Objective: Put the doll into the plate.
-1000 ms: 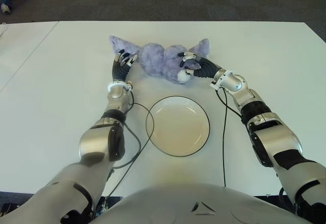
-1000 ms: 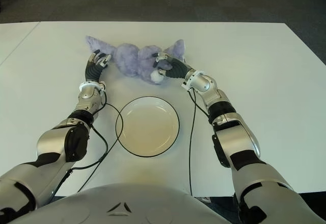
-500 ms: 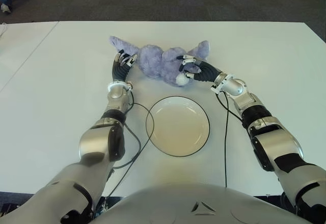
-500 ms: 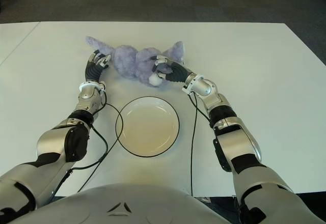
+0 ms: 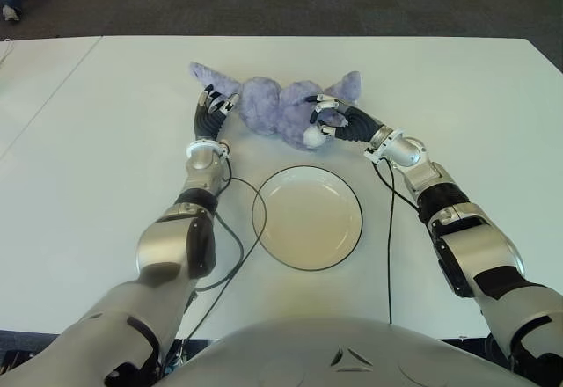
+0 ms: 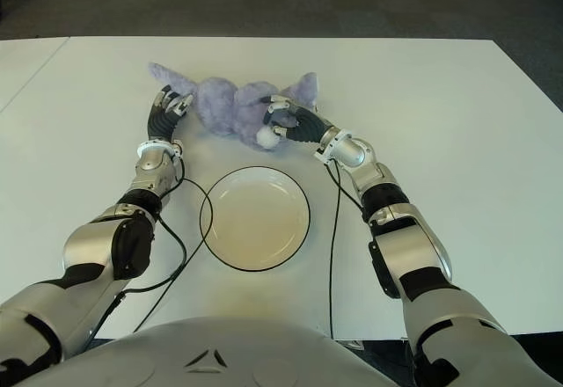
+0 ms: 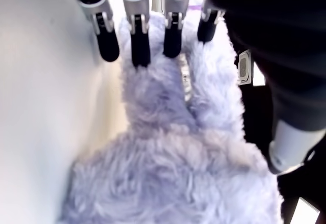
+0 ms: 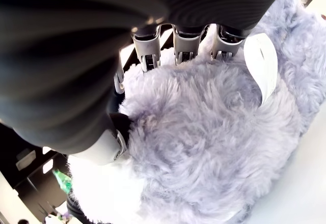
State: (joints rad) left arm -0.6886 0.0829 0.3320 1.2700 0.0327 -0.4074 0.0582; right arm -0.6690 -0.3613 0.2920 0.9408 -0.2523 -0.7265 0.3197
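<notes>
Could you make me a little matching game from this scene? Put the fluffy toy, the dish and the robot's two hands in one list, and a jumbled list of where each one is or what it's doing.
Things:
1. doll
2. plate
3. left hand
4. right hand

Descriptions:
A. round, white, dark-rimmed, nothing in it, near the robot
B. fingers curled into the fur at the doll's right end
C. purple and fluffy, lying on the table beyond the plate
D. fingers against the doll's left end, stretched over the fur

Pairs: 1-C, 2-A, 3-D, 4-B
</notes>
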